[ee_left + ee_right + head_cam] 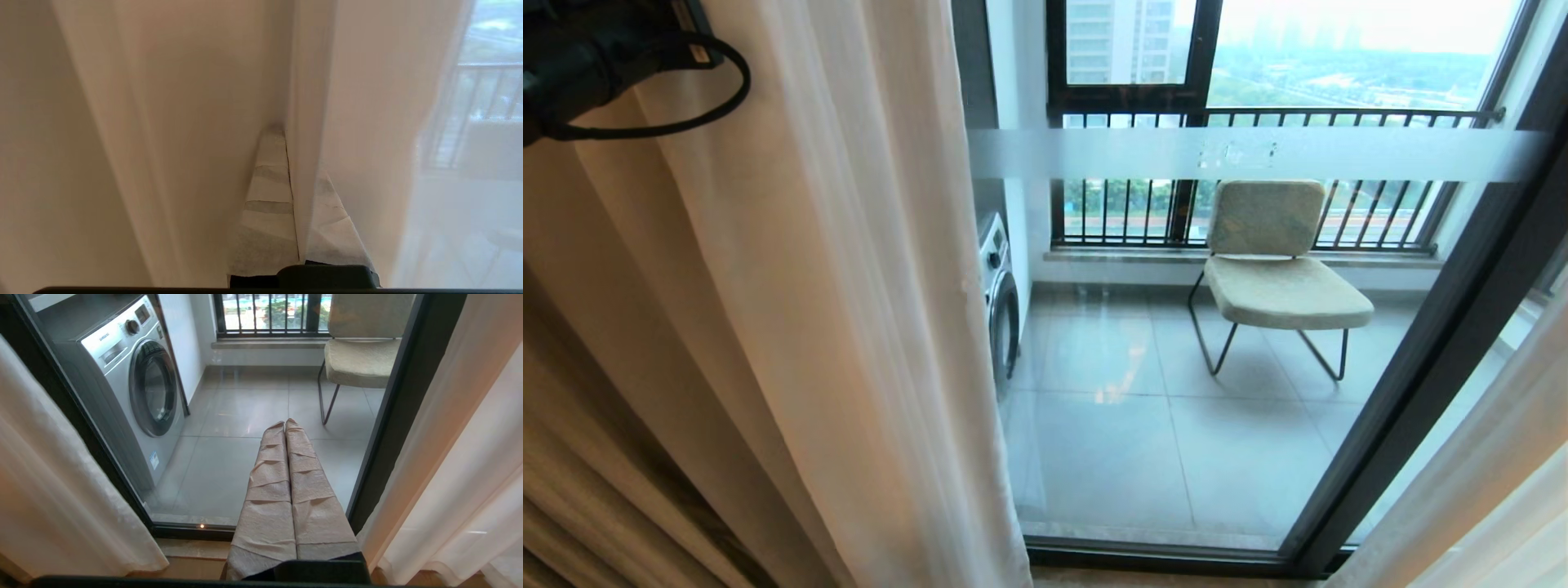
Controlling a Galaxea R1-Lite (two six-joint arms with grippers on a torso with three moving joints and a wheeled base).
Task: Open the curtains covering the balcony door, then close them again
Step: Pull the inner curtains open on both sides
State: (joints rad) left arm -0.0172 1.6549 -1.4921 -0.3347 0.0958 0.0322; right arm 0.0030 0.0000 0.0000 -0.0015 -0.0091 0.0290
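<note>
Curtains [792, 310] hang parted before the balcony door [1429, 384], a cream drape and white sheer bunched to the door's left side and a second sheer panel [1486, 490] gathered at its right, leaving the glass with its frosted band [1258, 153] uncovered between them. Left gripper [292, 171], raised high at the left panel, has its wrapped jaws closed on a fold of the sheer, the fabric pinched between the two fingers [267, 192]. Right gripper [286, 428] points low toward the door's bottom rail, jaws pressed together and holding nothing. Beyond the glass, a washing machine [135, 379] stands on the tiled balcony floor [1143, 425] to the door's left, a cushioned chair [1274, 269] near the black railing [1258, 118].
</note>
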